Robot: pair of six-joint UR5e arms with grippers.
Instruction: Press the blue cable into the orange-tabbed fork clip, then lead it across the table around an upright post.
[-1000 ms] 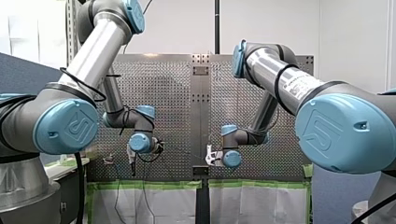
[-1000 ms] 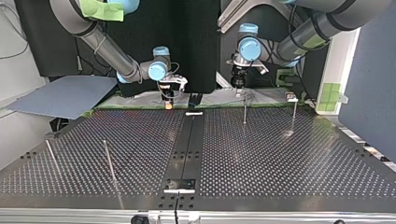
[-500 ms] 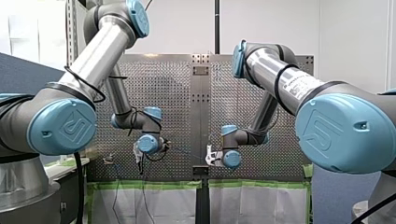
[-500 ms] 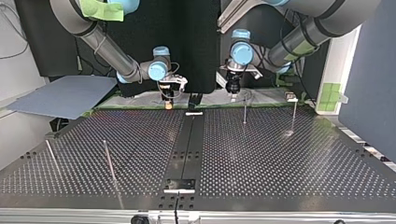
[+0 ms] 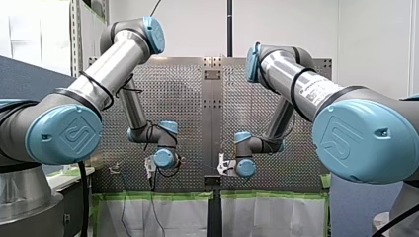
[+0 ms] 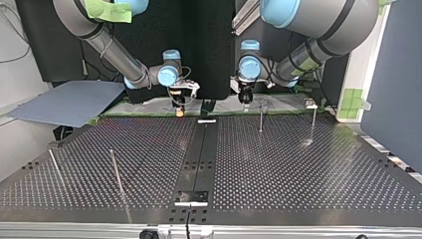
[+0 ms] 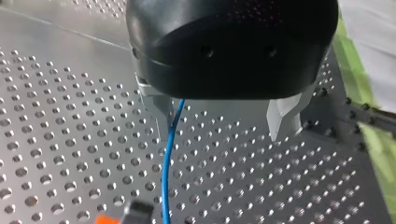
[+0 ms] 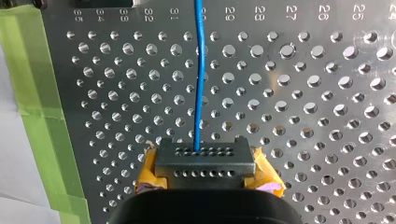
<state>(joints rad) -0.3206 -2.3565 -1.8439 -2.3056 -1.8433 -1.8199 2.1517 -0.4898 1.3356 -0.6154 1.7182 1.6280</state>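
Note:
The thin blue cable (image 8: 200,79) runs straight out of a black perforated block (image 8: 204,161). My right gripper (image 8: 205,179) is shut on that block, with its yellow pads (image 8: 149,172) on either side. In the top view it hangs low over the table's far edge (image 6: 178,107). My left gripper (image 7: 222,121) stands open over the perforated plate, and the blue cable (image 7: 166,163) passes between its metal fingers (image 7: 156,109), close against one of them. Ahead of it an orange bit (image 7: 105,218) and a dark part show; I cannot tell what they are. In the top view it hangs near the middle (image 6: 245,99).
Two upright posts (image 6: 260,119) (image 6: 313,122) stand at the top view's far right half, and two leaning rods (image 6: 115,169) (image 6: 54,167) at its near left. A small white piece (image 6: 207,121) lies on the centre strip. Green tape (image 8: 42,107) lines the plate's edge.
My left arm has swung toward the table's middle, leftward in the top view, bringing its open gripper nearer my right gripper. The right arm has stayed put.

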